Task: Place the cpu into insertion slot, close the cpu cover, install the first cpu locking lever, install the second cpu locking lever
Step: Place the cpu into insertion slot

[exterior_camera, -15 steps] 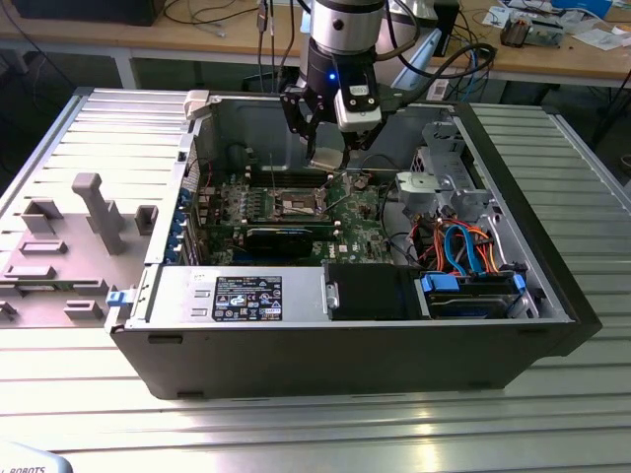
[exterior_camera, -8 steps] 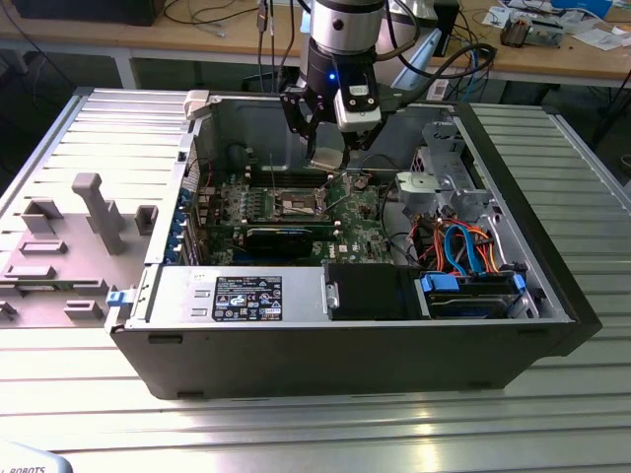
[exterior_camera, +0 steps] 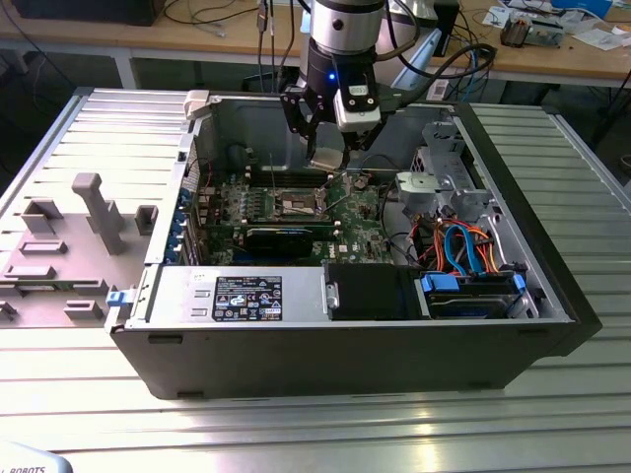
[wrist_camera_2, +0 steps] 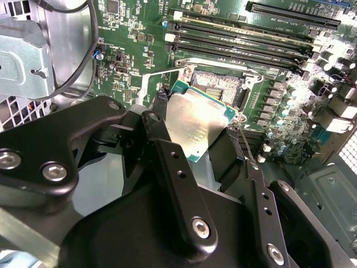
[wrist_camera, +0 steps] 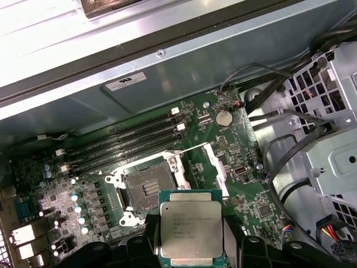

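While the gripper (exterior_camera: 325, 150) is hanging inside the open case (exterior_camera: 345, 345), we're seeing its jaws clamped on the cpu (wrist_camera: 191, 228), with black fingers (wrist_camera_2: 167, 162) on opposite edges of the chip. The chip is riding clear above the green board (wrist_camera: 245, 195), not yet over the insertion slot (wrist_camera: 146, 185). In the exterior view the slot is lying close by, at about seven o'clock from the gripper. It's standing open with its dark centre bare, and what we're reading as the cpu cover (wrist_camera: 215, 163) is swung up just beside it.

Now the danger. We're judging this as a thin edge hold, so any knock could be twisting the chip between the pads. If it's coming down tilted, or rotated off the slot's square, a corner could be digging into the contacts and bending them. The raised cover is sitting near the path too. Clipping it could be dragging the chip askew or spilling it onto the board. The long memory slots (wrist_camera: 128, 139), at twelve o'clock of the slot in the exterior view, are leaving little margin there.
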Controlling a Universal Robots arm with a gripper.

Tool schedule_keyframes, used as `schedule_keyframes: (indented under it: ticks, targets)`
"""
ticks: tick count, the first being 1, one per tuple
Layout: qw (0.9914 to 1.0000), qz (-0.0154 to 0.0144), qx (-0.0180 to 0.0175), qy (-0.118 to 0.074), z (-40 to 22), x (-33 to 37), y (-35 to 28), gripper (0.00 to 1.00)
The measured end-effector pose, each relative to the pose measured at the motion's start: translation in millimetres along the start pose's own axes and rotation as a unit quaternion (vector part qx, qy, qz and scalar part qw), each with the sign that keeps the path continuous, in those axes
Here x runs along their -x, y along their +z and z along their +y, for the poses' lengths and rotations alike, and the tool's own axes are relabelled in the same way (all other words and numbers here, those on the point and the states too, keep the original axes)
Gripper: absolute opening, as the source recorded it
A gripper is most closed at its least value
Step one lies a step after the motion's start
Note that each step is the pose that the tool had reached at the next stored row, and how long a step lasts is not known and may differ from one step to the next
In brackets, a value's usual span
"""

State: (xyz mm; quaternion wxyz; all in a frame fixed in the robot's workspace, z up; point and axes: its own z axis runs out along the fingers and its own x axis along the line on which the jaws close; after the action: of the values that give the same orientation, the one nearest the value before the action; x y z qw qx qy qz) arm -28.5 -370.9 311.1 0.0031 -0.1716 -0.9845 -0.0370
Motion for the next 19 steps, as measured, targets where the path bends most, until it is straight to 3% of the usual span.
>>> schedule_keyframes:
  ticks: [19]
  targets:
    - [0.99998, -0.0004, 0.0001, 0.006, 0.0, 0.0, 0.2, 0.54]
